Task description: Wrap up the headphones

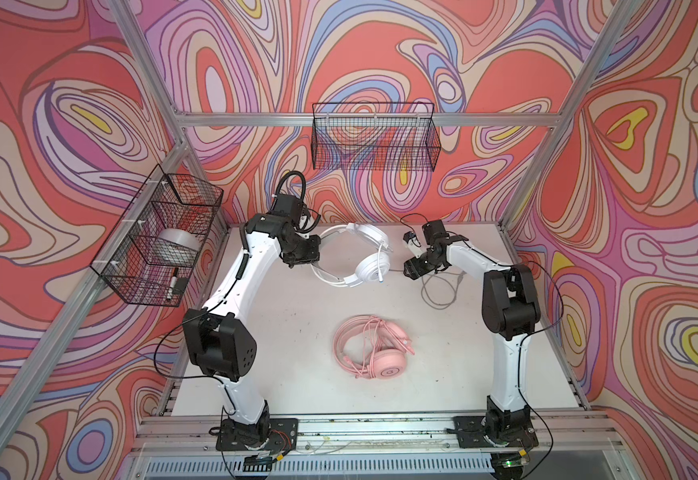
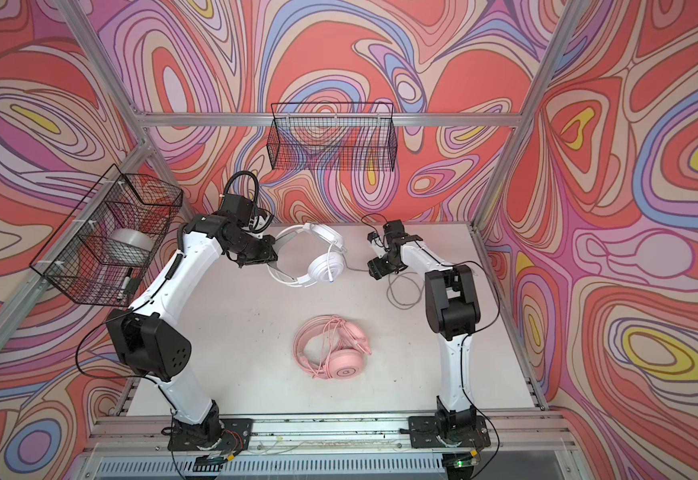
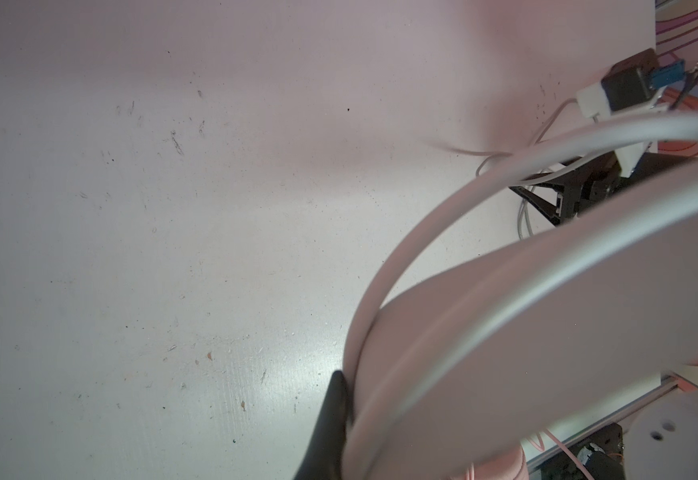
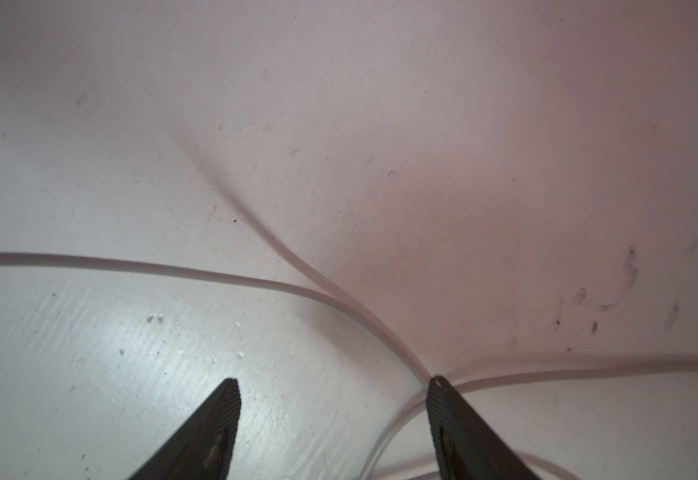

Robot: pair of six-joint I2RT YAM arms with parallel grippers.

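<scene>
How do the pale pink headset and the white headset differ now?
The pale pink over-ear headset lies free, nearer the robot; the white over-ear headset is farther back, headband clamped by the left gripper. The pink cable is gathered on its headset; the grey-white cable trails loose. Both are corded.

All around the left claw (image 1: 317, 257) and the right claw (image 1: 408, 271), walls (image 1: 380, 62) printed with big swirls of coral, pink, lilac, blue and a little yellow. In the corners and across the back, bare aluminium frame bars (image 1: 256, 119). High behind the two claws, fixed on the back wall, a black wire basket (image 1: 374, 137). To the outer side of the left claw, hung on the side wall, a second wire basket (image 1: 131, 286) with compartments; inside, a pale roll (image 1: 177, 245) and a marker (image 1: 172, 284). Under both claws, a white counter (image 1: 297, 332), scuffed, speckled with small dark marks, with glossy patches of reflected light. At the near edge, well apart from the claws, a metal rail (image 1: 380, 428).
</scene>
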